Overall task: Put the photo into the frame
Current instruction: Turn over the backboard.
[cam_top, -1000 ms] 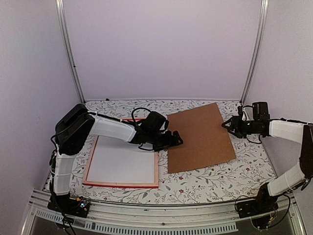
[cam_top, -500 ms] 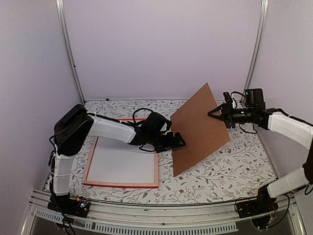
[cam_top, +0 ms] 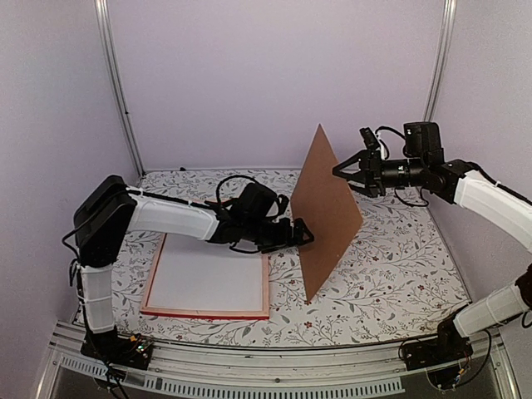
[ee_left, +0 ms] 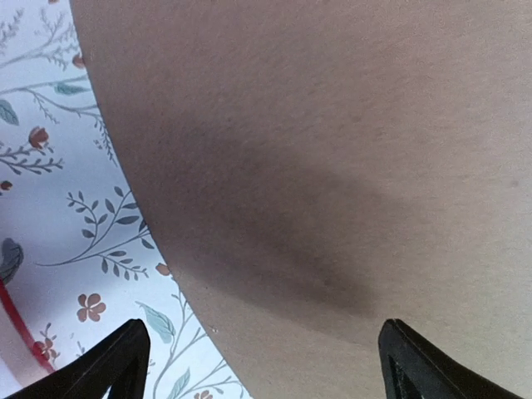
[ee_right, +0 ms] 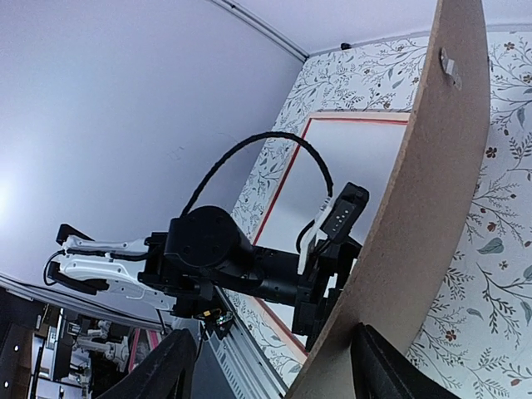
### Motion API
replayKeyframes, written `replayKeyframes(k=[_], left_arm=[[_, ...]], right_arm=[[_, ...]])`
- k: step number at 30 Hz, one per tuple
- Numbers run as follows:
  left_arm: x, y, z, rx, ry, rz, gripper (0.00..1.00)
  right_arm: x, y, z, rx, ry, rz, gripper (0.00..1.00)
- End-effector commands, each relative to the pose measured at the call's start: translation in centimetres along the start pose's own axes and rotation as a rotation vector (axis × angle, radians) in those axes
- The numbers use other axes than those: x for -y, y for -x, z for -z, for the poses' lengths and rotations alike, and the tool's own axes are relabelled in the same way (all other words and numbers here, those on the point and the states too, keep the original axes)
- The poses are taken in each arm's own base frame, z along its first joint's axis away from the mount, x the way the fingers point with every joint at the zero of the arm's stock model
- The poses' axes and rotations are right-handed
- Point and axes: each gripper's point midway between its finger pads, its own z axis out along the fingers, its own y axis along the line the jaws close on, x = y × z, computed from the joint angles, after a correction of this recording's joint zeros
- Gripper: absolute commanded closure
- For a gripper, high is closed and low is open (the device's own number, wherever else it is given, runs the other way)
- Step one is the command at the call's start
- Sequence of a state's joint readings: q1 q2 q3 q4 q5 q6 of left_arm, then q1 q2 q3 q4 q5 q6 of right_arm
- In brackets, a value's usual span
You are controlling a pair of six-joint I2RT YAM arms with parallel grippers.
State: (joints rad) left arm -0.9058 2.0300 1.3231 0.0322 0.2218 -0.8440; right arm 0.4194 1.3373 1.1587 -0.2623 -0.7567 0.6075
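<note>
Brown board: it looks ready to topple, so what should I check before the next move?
1. Right pincer gripping the brown board: not ok; its jaws stand spread around the upper edge.
2. Left pincer open for bracing: ok; whether it touches the board, cannot tell.
3. Board stable: not ok; it stands steeply on its lower edge.
4. Frame flat and clear of the board: ok.
5. Photo in the frame: cannot tell; only a white sheet shows inside.
</note>
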Motion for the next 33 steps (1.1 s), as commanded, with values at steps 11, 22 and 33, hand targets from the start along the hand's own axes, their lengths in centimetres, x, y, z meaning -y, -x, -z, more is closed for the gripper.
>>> replayKeyframes(k=[11, 22, 33], left_arm=[[6.9, 7.0, 12.6, 0.231, -0.094, -0.106, 0.00], [8.1, 11.6, 16.9, 0.343, -0.109, -0.114, 0.00], [7.7, 12.7, 16.7, 0.337, -0.137, -0.076, 0.00]], right_arm=[[-3.3, 0.0, -4.0, -0.033, 0.037, 0.050, 0.30], [-6.2, -0.7, -6.7, -0.072, 0.090, 0.085, 0.30], [-7.0, -2.5, -10.2, -0.144, 0.140, 0.081, 0.30]])
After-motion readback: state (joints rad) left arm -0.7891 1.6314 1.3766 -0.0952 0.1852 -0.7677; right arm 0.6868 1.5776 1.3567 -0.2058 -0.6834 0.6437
